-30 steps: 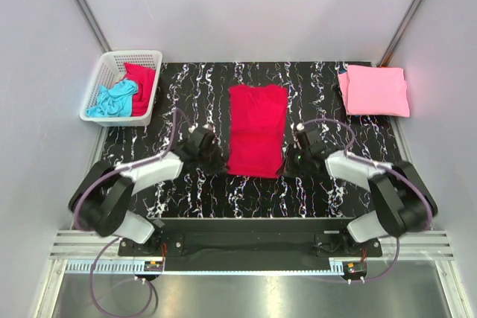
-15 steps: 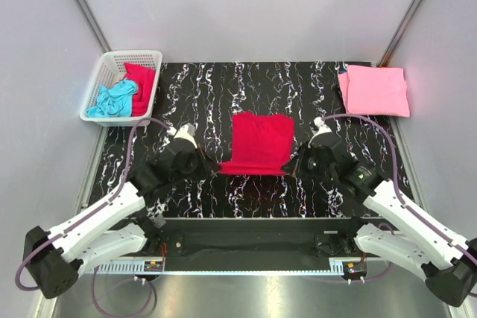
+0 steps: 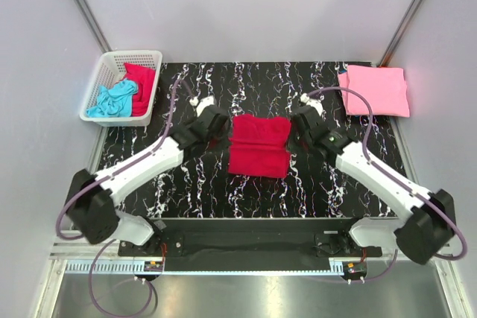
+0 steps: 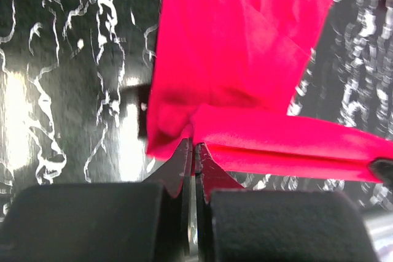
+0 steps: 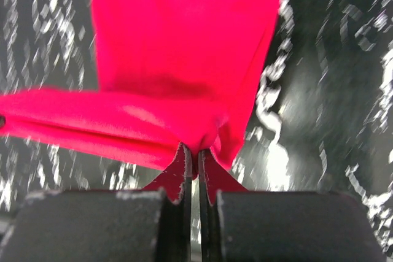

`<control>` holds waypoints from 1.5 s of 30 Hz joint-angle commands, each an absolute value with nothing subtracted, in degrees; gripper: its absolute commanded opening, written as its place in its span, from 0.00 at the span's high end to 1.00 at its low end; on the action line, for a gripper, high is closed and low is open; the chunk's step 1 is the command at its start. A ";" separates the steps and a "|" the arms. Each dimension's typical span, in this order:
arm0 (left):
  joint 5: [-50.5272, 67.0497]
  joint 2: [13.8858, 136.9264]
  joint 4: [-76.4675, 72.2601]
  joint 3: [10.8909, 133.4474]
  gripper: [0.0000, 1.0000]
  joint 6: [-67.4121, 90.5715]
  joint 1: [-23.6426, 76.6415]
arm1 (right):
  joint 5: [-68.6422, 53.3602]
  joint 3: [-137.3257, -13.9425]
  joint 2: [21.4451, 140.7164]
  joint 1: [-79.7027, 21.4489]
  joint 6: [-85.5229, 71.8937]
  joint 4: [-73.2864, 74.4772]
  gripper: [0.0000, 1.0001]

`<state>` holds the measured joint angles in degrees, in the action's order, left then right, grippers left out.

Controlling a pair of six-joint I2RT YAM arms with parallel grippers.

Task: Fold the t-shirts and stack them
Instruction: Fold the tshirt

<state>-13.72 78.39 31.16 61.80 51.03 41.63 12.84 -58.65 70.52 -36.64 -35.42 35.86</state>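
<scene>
In the top view, the left gripper [image 3: 220, 126] and the right gripper [image 3: 297, 129] sit at opposite side edges of the crimson t-shirt [image 3: 258, 148], which lies in the middle of the black marbled table [image 3: 186, 184]. Each one meets the cloth partway along the edge on its own side. From here I cannot tell how tightly either is closed. The shirt is doubled over into a nearly square block, and the doubled layer spans left to right between the two grippers. A light pink t-shirt [image 3: 374, 91] lies folded flat at the far right corner. The white basket [image 3: 131, 54] at the far left holds a turquoise t-shirt [image 3: 112, 100] and a red t-shirt [image 3: 142, 80], both bunched up.

In the left wrist view, the black fingers [image 4: 175, 167] are clenched together with only a sliver between them, pinching a crimson corner. A taut band of cloth runs from there to the right edge, and the rest spreads away over the table.

In the right wrist view, the fingers [image 5: 178, 170] are likewise pressed shut on a gathered crimson corner. A band stretches off to the left, and the body extends away ahead.
</scene>
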 commanded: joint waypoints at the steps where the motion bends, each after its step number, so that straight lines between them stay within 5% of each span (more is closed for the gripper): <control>1: -21.80 84.00 32.70 68.19 1.00 46.33 38.94 | 19.17 -63.09 74.52 -30.86 -30.50 34.64 1.00; 17: -17.93 117.57 26.02 93.06 1.00 39.20 31.38 | 11.08 -81.11 107.65 -19.34 -22.59 19.78 1.00; 24: -21.02 120.23 18.91 93.69 1.00 38.15 28.83 | 8.18 -91.13 119.16 -16.70 -21.71 17.84 1.00; 26: -20.91 120.23 17.32 94.22 0.99 37.35 28.65 | 8.00 -94.30 120.40 -16.44 -21.27 17.75 0.77; 29: -23.72 118.75 15.92 92.65 0.82 37.70 28.74 | 8.78 -97.20 121.64 -16.26 -20.92 17.67 0.47; 38: -27.07 105.66 -2.19 74.11 0.69 39.03 28.65 | 8.71 -96.07 118.39 -16.08 -20.92 16.52 0.41; 45: -7.41 106.69 2.97 78.47 0.70 34.90 29.96 | 2.29 -86.76 110.76 -17.05 -21.80 15.82 0.51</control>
<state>-17.26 107.50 3.57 74.61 37.58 28.64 5.21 -89.38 118.17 -16.08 -21.82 17.28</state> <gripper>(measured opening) 0.306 0.506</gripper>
